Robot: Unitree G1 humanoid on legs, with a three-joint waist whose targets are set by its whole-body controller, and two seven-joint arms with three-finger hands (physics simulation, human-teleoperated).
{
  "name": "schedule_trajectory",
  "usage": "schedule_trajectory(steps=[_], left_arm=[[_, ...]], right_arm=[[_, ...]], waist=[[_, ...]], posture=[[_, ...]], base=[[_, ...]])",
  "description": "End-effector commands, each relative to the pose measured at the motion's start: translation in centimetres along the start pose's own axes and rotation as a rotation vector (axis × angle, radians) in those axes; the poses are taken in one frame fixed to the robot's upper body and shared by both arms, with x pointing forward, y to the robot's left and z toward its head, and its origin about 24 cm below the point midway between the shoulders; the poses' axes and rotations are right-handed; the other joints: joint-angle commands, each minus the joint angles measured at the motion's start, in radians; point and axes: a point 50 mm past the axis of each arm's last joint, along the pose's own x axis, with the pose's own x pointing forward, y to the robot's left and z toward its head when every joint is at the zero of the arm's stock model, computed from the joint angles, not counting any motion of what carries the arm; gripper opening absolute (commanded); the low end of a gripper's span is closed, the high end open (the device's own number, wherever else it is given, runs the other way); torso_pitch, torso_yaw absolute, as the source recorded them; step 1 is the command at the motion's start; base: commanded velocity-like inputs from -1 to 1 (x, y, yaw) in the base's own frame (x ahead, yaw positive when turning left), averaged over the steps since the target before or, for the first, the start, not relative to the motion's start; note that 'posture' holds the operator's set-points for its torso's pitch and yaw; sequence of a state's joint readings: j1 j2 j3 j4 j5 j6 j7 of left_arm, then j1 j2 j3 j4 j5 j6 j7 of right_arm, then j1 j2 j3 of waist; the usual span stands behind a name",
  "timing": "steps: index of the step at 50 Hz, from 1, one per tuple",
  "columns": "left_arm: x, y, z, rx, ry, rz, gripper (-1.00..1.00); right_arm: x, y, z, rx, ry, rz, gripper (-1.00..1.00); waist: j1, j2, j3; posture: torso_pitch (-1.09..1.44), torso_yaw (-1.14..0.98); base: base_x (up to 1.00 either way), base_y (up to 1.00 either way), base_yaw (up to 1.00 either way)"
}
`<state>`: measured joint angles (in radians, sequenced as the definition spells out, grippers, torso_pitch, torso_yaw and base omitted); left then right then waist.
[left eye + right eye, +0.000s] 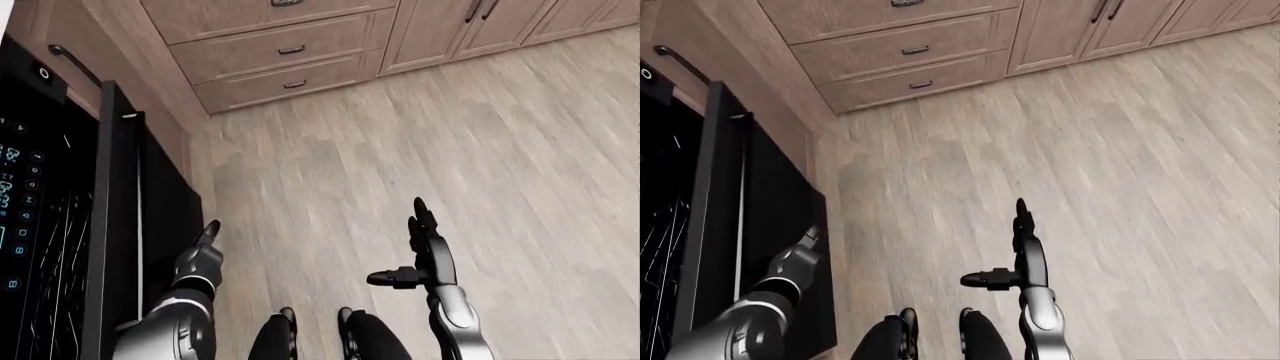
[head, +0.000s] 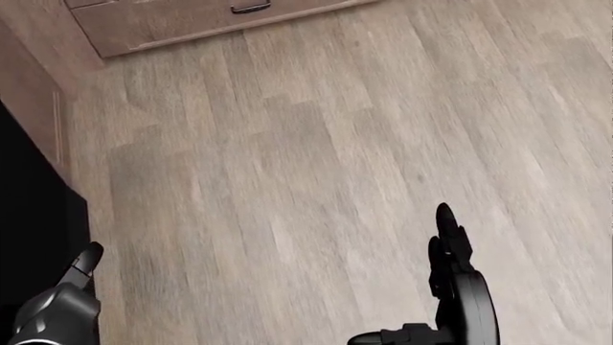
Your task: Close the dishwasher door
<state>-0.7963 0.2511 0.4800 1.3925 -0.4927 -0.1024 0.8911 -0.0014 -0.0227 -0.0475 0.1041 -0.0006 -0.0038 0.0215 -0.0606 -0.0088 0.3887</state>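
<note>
Both hands open, arms low and forward

The left hand (image 1: 203, 255) points its fingers (image 1: 212, 228) up and to the right, holding nothing. The right hand (image 1: 425, 247) stands flat, fingers (image 1: 420, 210) extended, thumb (image 1: 385, 278) jutting sideways toward the left hand.
</note>
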Motion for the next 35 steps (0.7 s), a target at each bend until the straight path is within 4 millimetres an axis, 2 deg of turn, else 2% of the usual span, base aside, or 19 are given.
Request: schedule_trajectory(steps=[1,35], left_arm=[[0.6,0.7,2.1,-0.067,-0.067,0.066,1.0],[3.2,3.8,3.2,-0.13,-0.03,0.167,1.0]], right_arm=[[0.1,-0.1,1.3,-0.003,-0.071,-0.002,1.0],[0.2,0.1,1.2,0.001,-0.068,0.003,1.0]], waist=[[0.009,0.011,-0.037],[0.005,0.022,-0.04]], posture=[[0.64,0.0],[0.64,0.0]], base=[[0.0,0.0,0.0],[0.0,0.0,0.0]])
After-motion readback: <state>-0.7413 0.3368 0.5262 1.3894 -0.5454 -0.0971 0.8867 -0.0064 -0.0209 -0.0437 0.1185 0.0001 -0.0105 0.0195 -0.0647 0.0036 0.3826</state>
